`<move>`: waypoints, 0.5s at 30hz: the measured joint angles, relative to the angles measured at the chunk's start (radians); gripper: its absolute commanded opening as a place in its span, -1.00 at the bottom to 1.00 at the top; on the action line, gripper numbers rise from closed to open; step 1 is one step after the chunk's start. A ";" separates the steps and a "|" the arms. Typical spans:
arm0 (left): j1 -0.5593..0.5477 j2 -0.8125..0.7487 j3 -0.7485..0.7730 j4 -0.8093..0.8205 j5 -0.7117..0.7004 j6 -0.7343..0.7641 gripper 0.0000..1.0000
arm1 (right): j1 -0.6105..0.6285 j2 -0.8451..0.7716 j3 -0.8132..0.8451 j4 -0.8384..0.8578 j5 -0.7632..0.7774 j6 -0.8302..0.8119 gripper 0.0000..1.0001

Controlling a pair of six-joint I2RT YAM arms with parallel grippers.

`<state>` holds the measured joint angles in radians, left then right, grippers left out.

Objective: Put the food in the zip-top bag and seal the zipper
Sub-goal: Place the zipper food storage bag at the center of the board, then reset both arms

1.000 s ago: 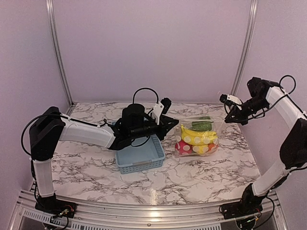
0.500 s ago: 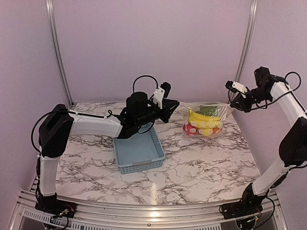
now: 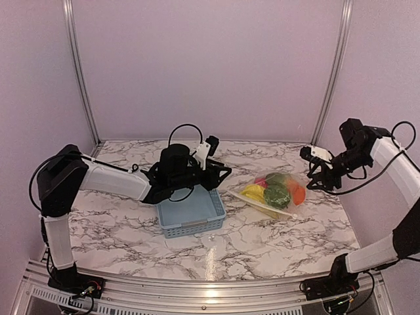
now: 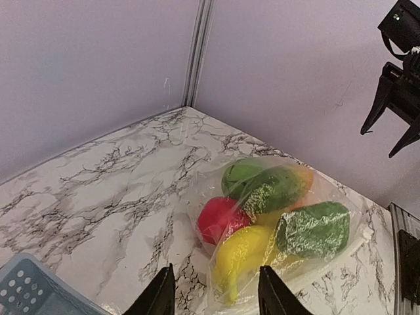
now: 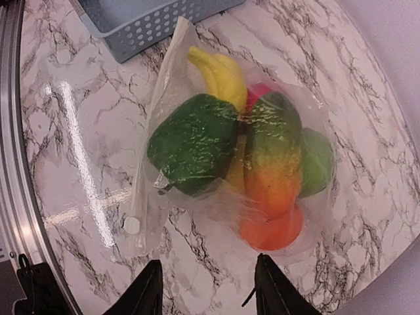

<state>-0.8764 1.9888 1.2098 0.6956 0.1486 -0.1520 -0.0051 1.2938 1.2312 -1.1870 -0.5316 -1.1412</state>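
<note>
Now bag [image 5: 167, 72], food [image 5: 193, 141] inside, lies flat right of basket [image 3: 190, 220]. Zipper [image 5: 149, 131] runs diagonally along its basket-side edge. Left gripper [image 3: 222, 172] nearer that edge, right gripper [image 3: 315, 178] right of bag; both jaws apart, empty.

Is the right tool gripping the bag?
No: the right tool is open above the table, and the bag lies beyond its fingertips, untouched.

This appears to be a robotics lab test cell, not a home: plain lilac panels [image 3: 210, 65] between aluminium posts [image 3: 80, 72] box in a marble-patterned table [image 3: 131, 223]. Two robot arms [image 3: 111, 180] with exposed cables stand on a metal rail [image 3: 197, 292] at its near edge, and the food [image 3: 272, 193] looks like plastic toys.
</note>
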 measured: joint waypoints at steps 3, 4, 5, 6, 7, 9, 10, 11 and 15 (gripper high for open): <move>-0.003 -0.109 -0.016 -0.048 -0.040 -0.008 0.29 | 0.000 -0.036 0.118 -0.045 -0.055 0.013 -0.02; -0.003 -0.148 -0.014 -0.060 -0.061 -0.011 0.38 | 0.000 -0.044 0.151 -0.040 -0.074 0.029 -0.02; -0.003 -0.185 -0.010 -0.076 -0.084 -0.013 0.46 | -0.002 -0.052 0.184 -0.015 -0.101 0.061 -0.01; -0.003 -0.213 -0.005 -0.090 -0.108 -0.012 0.55 | -0.002 -0.053 0.189 -0.009 -0.108 0.069 0.02; -0.003 -0.242 0.005 -0.112 -0.139 -0.017 0.70 | -0.003 -0.054 0.190 0.020 -0.121 0.105 0.09; -0.003 -0.290 0.026 -0.169 -0.207 -0.018 0.97 | -0.009 -0.045 0.174 0.096 -0.138 0.185 0.59; -0.003 -0.310 0.037 -0.207 -0.243 -0.015 0.98 | -0.017 -0.034 0.151 0.163 -0.147 0.244 0.68; -0.003 -0.325 0.046 -0.241 -0.274 -0.010 0.98 | -0.023 -0.026 0.135 0.207 -0.148 0.289 0.79; -0.003 -0.373 0.079 -0.418 -0.410 0.005 0.98 | -0.051 0.006 0.039 0.478 -0.129 0.522 0.87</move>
<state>-0.8795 1.6157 1.2884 0.2775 -0.2611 -0.1471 -0.0566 1.3003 1.2705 -0.7094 -0.6601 -0.6193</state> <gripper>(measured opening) 0.989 0.920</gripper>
